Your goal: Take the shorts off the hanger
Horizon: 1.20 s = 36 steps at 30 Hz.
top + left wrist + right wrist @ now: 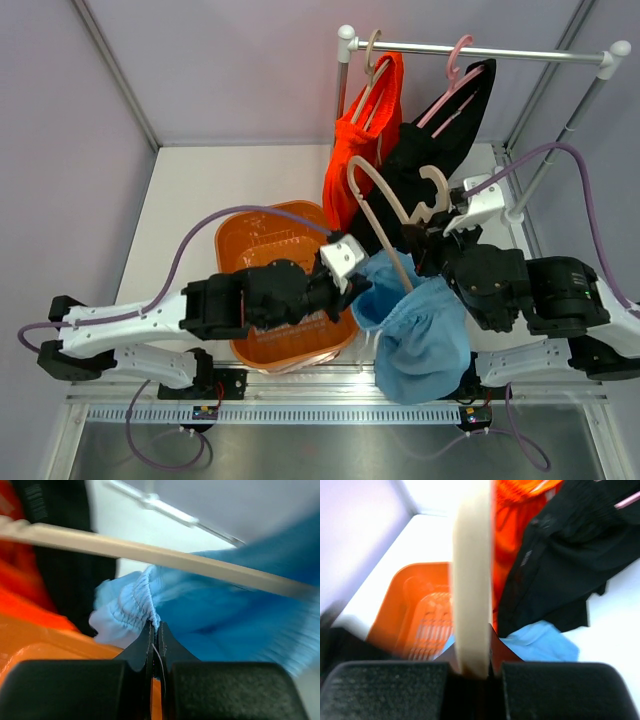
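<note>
The light blue shorts hang partly on a beige hanger held high over the table's front. My left gripper is shut on their gathered waistband, its tips pinching the edge under the hanger's arm. My right gripper is shut on the beige hanger, with blue fabric just beyond it. The orange shorts and the black shorts hang from hangers on the rail behind.
The clothes rail stands at the back right with its post slanting down. An orange plastic basket sits on the table under my left arm, also seen in the right wrist view. Grey walls enclose the table.
</note>
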Available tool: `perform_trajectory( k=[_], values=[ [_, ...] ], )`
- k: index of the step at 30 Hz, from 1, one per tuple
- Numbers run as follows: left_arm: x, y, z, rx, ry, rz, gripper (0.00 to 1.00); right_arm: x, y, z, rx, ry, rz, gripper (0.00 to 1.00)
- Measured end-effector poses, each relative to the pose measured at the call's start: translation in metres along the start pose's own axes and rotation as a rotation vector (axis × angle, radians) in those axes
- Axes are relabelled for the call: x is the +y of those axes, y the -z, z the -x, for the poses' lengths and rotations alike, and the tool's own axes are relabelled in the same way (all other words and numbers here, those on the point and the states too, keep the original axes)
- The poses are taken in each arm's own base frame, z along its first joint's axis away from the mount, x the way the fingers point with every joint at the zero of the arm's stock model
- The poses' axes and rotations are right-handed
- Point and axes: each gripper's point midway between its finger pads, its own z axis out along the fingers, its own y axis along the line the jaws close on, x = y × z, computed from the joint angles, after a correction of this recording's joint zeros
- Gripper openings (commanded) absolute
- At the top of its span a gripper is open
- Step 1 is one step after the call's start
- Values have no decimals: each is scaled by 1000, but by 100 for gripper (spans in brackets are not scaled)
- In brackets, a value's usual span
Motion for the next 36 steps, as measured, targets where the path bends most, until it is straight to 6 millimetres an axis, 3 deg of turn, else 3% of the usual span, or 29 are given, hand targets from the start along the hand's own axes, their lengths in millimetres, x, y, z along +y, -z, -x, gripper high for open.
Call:
perform_trajectory(
  k=[4,6,10,15,19,21,24,27,31,36],
  values=[
    [-71,25,21,-10,-132,-195,0,-11,-20,3,-11,22,-67,0],
    [-98,33,30,-26,-191,-257,0,-15,-30,4,-10,41,-93,0],
    [-146,48,20,-10,-312,-380,0,-17,-46,9,-10,78,-118,0],
    [-182,55,-8,77,-419,-527,0,-10,-58,14,-21,119,-114,0],
    [-191,63,-19,96,-464,-555,0,-11,-62,20,-26,132,-119,0],
    [-190,64,-16,81,-470,-531,0,-13,-61,27,-36,125,-122,0],
    [-170,58,0,34,-482,-408,0,-15,-57,38,-54,105,-127,0],
    [-136,56,39,-69,-500,-222,0,-24,-50,42,-60,92,-145,0],
    [-92,79,126,-287,-485,1,0,-38,-36,44,-60,65,-153,0],
    [-28,151,247,-590,-331,189,0,-65,-8,50,-81,-12,-148,0]
  ],
)
